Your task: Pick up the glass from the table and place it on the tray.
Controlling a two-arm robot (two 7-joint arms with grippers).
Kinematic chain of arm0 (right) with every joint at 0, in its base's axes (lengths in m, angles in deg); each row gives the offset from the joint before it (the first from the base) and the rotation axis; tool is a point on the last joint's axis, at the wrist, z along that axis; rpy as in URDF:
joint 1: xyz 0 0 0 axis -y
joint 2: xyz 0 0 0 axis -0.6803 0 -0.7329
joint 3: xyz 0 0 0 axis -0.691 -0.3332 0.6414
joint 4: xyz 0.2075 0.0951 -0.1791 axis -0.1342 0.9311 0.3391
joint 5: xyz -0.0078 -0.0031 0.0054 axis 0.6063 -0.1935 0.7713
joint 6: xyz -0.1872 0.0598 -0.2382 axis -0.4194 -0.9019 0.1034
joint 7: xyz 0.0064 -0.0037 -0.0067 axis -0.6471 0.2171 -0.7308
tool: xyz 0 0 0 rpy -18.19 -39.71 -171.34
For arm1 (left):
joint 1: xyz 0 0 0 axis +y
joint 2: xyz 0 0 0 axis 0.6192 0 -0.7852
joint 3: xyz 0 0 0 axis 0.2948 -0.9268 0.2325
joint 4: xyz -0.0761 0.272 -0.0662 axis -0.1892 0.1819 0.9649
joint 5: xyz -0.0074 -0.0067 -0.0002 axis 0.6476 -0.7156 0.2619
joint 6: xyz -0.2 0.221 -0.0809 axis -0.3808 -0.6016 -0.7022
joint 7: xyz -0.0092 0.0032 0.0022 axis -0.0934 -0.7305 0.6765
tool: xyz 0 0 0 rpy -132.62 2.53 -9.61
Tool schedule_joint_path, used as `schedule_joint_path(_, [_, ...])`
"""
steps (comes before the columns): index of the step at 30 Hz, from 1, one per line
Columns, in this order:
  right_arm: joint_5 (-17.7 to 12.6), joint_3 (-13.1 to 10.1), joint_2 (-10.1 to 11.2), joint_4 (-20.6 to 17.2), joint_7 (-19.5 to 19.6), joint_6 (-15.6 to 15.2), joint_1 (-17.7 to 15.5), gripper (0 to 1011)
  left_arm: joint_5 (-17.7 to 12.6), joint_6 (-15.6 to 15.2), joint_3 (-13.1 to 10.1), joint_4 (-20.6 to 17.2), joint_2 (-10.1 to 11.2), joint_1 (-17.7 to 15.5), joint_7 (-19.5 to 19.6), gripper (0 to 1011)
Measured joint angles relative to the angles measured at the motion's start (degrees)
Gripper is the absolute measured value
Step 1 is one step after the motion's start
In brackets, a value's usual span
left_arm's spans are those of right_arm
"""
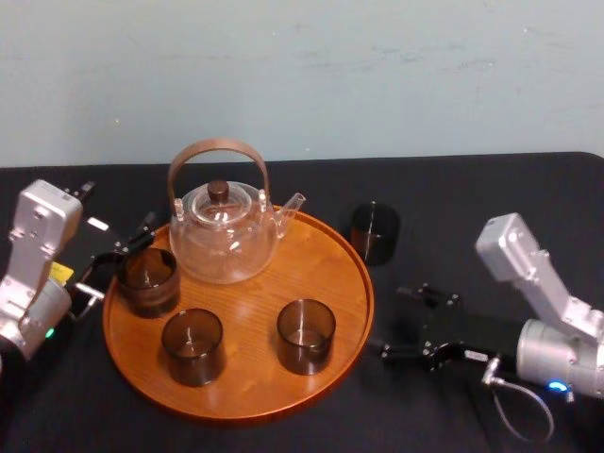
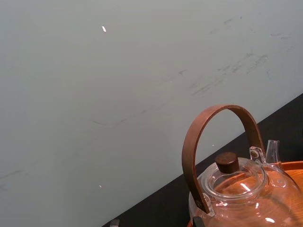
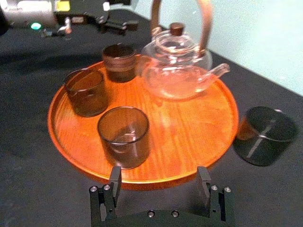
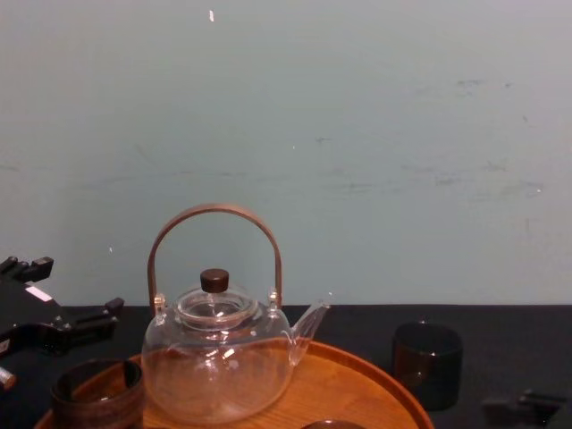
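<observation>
A dark smoked glass (image 1: 376,233) stands on the black table just off the right rim of the round wooden tray (image 1: 326,373); it also shows as the glass (image 3: 265,135) in the right wrist view and the glass (image 4: 427,362) in the chest view. On the tray stand a clear teapot (image 1: 225,231) and three more dark glasses. My right gripper (image 1: 411,323) is open, low over the table near the tray's right edge and short of the table glass. My left gripper (image 1: 118,262) is open at the tray's left rim, beside the leftmost glass (image 1: 148,280).
The black tablecloth runs back to a pale wall. Bare table lies right of and behind the lone glass. The teapot's tall wooden handle (image 2: 218,142) rises above the tray. Open tray floor (image 3: 189,127) lies between the teapot and the front glasses.
</observation>
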Motion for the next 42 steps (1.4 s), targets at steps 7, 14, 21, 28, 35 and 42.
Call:
schedule_joint_path(7, [-2.46,-3.58,0.35,-0.64,2.25,1.45,-2.13,1002,0.00,0.00,0.00,0.00,0.00,0.00,0.00,1001])
schedule_joint_path(14, [-2.76,-5.91,-1.68,-0.09,7.34,0.39,-2.53,1002,0.00,0.00,0.00,0.00,0.00,0.00,0.00,1001])
schedule_joint_path(21, [-0.78,-7.72,-5.58,1.25,14.64,-2.95,-1.80,1002,0.00,0.00,0.00,0.00,0.00,0.00,0.00,1001])
schedule_joint_path(28, [1.92,-7.84,-9.18,3.89,18.96,-6.54,0.93,1002,0.00,0.00,0.00,0.00,0.00,0.00,0.00,1001])
schedule_joint_path(35, [3.89,-7.12,-11.25,6.01,19.82,-8.48,3.42,1002,0.00,0.00,0.00,0.00,0.00,0.00,0.00,1001])
schedule_joint_path(42, [6.63,-5.38,-13.51,9.68,19.66,-10.14,7.25,1002,0.00,0.00,0.00,0.00,0.00,0.00,0.00,1001])
